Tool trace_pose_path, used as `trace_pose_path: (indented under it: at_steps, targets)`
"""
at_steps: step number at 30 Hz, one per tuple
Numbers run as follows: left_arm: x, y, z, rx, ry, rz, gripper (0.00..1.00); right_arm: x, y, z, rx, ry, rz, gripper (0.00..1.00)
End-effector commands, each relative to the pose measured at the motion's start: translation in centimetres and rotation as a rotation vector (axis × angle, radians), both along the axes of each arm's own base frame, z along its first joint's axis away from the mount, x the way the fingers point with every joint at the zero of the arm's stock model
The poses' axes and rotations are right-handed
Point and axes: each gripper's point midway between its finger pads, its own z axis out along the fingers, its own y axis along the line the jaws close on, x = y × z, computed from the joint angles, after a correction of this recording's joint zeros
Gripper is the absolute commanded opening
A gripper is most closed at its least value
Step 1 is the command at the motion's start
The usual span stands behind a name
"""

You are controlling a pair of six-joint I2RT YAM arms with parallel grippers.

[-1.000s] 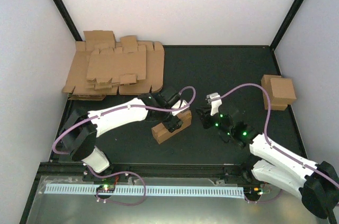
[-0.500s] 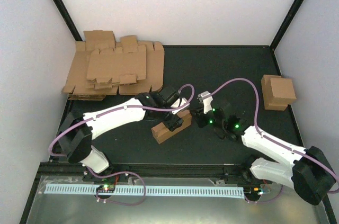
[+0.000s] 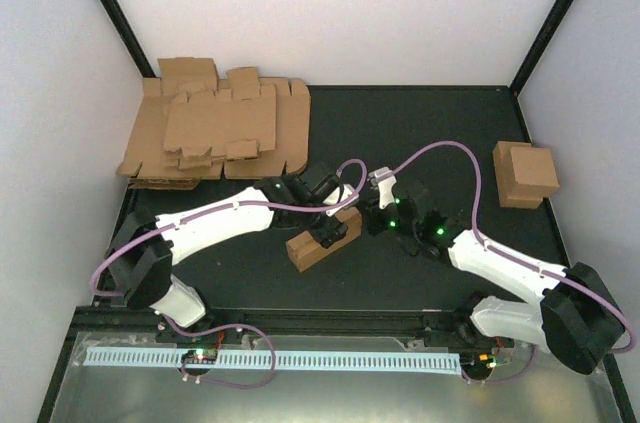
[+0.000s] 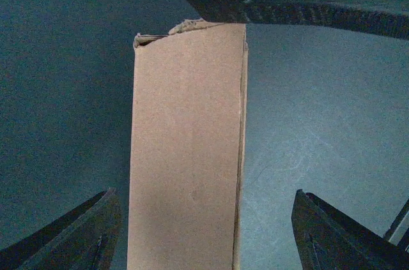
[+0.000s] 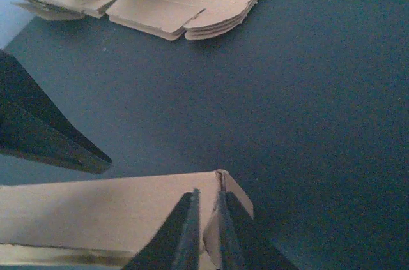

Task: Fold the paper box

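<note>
Right tool [image 5: 208, 195] pinches an end wall of the paper box [image 5: 96, 209]; left tool [image 4: 204, 195], released, straddles it.

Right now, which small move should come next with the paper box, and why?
Probably close the left tool onto the long sides of the paper box to steady it. Its fingers straddle the box without touching, while the right tool seems to pinch the box's end corner, so any fold there could drag the box.

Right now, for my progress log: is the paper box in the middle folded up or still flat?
Folded up: the paper box is a raised block with side walls, unlike the flat blanks at the back.
</note>
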Motion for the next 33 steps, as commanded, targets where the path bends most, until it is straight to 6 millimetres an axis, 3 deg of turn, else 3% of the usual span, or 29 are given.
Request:
trace_pose_path:
  at_steps: [1, 25, 28, 33]
  targets:
    - [0.3, -0.5, -0.3, 0.003, -0.011, 0.013, 0.76, 0.7, 0.8, 2.1, 0.019, -0.053, 0.025, 0.10]
    - [0.9, -0.1, -1.6, 0.057, -0.011, 0.054, 0.74, -0.2, 0.1, -1.1, -0.051, 0.012, 0.042, 0.11]
    - [0.9, -0.1, -1.8, 0.062, -0.009, 0.054, 0.69, -0.3, 0.2, -1.1, -0.050, 0.011, 0.047, 0.02]
    - [1.0, 0.1, -2.5, 0.089, 0.006, 0.065, 0.61, -0.5, 0.2, -1.2, -0.049, 0.016, 0.055, 0.02]
